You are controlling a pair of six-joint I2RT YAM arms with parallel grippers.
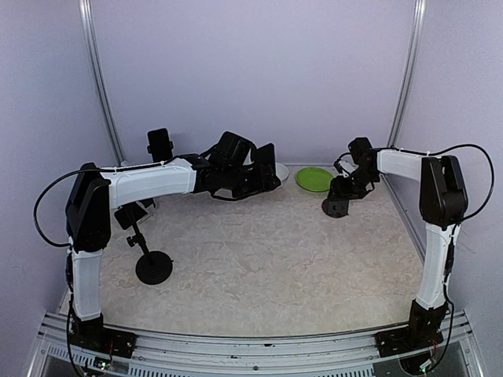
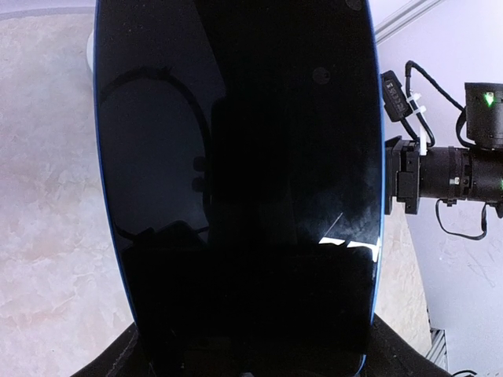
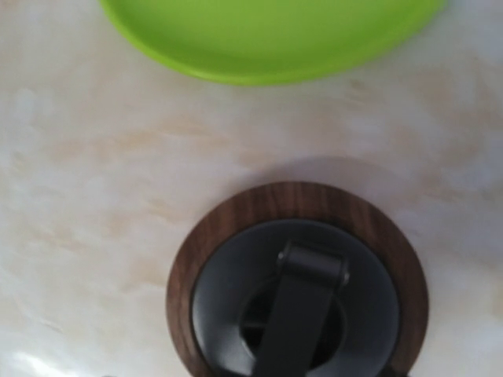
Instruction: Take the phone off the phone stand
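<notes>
1. The pale mottled table (image 1: pixel 275 267) carries everything, with both arms reaching toward its far side.
2. A tall black stand on a round base (image 1: pixel 153 267) stands at the left, well apart from the rest.
3. The phone (image 2: pixel 236 188) is off its stand. Its dark glossy face with a blue edge fills the left wrist view, and it is clamped in the left gripper (image 1: pixel 263 174) at the table's far middle.
4. The green plate (image 1: pixel 314 179) lies at the far right, and a white plate (image 1: pixel 281 170) shows just beside the left gripper.
5. The phone stand (image 3: pixel 299 298), a wood-rimmed round base with a dark upright arm, sits near the green plate and holds nothing.
6. The right gripper (image 1: pixel 346 188) hangs right over the phone stand. Its fingers are apart.
</notes>
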